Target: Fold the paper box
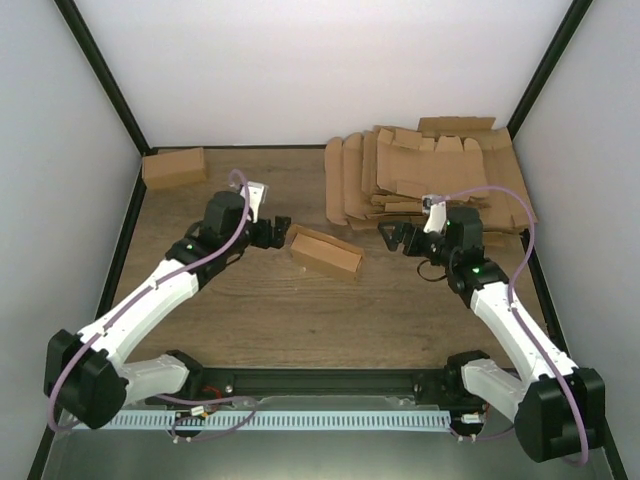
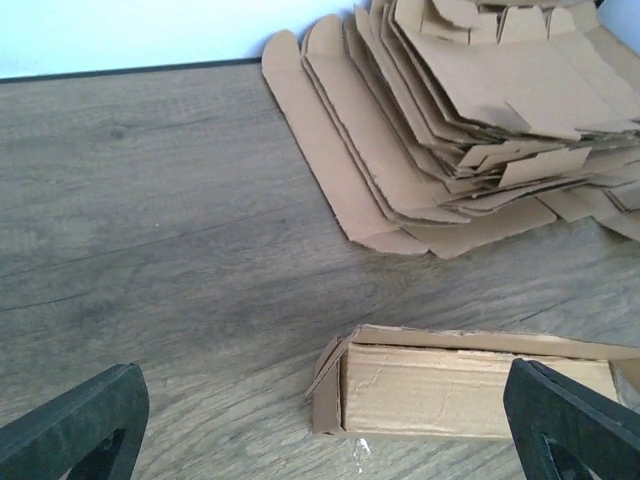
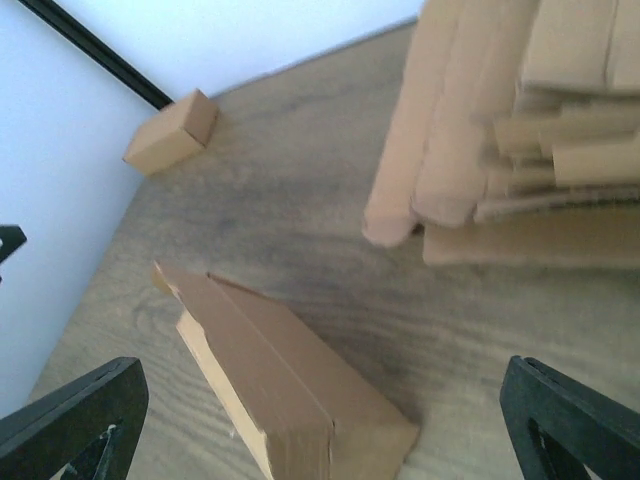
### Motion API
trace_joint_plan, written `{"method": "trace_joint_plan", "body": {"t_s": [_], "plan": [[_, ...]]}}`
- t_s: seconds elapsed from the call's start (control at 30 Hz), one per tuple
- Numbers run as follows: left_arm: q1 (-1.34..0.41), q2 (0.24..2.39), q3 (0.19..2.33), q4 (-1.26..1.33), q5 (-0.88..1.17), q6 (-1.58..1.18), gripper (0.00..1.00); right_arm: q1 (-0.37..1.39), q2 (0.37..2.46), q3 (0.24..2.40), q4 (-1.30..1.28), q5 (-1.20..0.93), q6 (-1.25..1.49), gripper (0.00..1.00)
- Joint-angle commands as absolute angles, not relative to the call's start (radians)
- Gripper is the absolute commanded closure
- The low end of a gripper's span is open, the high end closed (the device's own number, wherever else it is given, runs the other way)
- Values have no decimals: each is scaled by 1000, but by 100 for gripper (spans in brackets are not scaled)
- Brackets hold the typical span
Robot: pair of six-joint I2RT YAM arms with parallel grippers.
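Observation:
A folded brown paper box lies on the wooden table between my two grippers. My left gripper is open just left of the box's left end, not touching it. In the left wrist view the box lies low between the open fingers, and its end flap stands slightly ajar. My right gripper is open and empty, a little right of the box. In the right wrist view the box lies diagonally between the open fingers.
A pile of flat unfolded cardboard blanks lies at the back right, close behind the right gripper; it also shows in the left wrist view. Another folded box sits at the back left corner. White walls enclose the table.

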State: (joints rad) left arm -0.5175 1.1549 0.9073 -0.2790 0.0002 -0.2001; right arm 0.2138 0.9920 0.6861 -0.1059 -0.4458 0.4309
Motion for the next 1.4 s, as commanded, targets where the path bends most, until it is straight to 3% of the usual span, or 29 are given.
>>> {"method": "trace_joint_plan", "body": {"t_s": [0.0, 0.17, 0.37, 0.6, 0.73, 1.03, 1.37], "plan": [[-515, 1237, 963, -322, 27, -176, 0, 218, 987, 657, -192, -456, 493, 0], [-515, 1282, 951, -294, 78, -194, 1, 219, 935, 608, -226, -477, 509, 2], [-515, 1339, 948, -287, 89, -197, 11, 233, 921, 638, -326, -496, 511, 9], [-514, 1379, 962, -310, 105, -163, 15, 380, 969, 645, -366, -422, 520, 14], [-512, 1430, 988, -339, 116, -155, 22, 434, 989, 653, -353, -386, 526, 18], [-512, 1510, 1061, -369, 108, -133, 33, 457, 1114, 722, -327, -336, 514, 38], [-512, 1552, 1105, -401, 155, -117, 57, 466, 1184, 759, -302, -359, 516, 59]]}}
